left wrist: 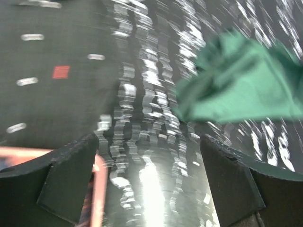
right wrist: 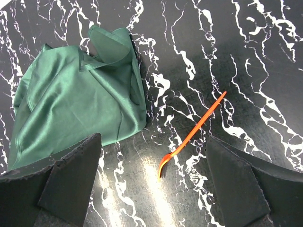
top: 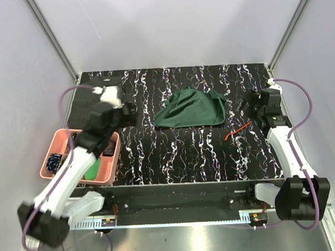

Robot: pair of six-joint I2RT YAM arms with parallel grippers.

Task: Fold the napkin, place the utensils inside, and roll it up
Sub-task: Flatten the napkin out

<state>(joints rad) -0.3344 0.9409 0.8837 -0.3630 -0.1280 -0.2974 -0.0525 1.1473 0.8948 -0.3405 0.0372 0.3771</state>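
napkin lies bunched, edges curled, fork apart beside its right corner

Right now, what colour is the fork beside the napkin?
The fork is orange-red, clearest in the right wrist view.

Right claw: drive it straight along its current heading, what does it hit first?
Likely the orange fork, lying on the table between the fingers of the open right claw. The napkin lies left of that line. Depth is unclear.
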